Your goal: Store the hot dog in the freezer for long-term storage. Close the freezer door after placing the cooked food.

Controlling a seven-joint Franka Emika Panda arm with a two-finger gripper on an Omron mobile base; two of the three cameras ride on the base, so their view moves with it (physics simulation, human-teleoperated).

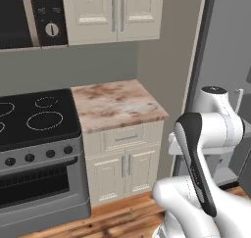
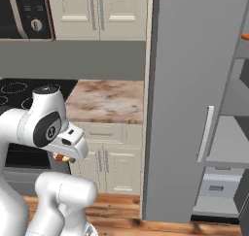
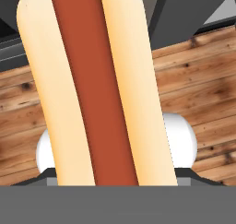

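Close against the hand camera, the hot dog (image 3: 94,89) stands lengthwise up the picture, its tan bun on both sides of the reddish-brown sausage. Its lower end drops behind the grey band at the bottom, so the claw's fingers are hidden and I cannot tell for certain how they stand, though the hot dog sits right where they would pinch it. Behind it lies the wooden floor (image 3: 198,75), and dark grey panels cross the top corners.

From the right base view, a small tan and red end of the hot dog (image 2: 62,157) pokes out under the arm's white wrist, low and in front of the stove (image 2: 14,92).

Past the arm, a door (image 2: 189,99) stands shut, a tall grey slab with a pale vertical handle (image 2: 205,133), outer face toward the camera. To its right the freezer (image 2: 233,133) shows grey shelves and a pale drawer low down. Cream cupboards (image 1: 122,166) sit under the marbled counter, more hang above, and a microwave (image 1: 29,14) hangs over the black stove top.
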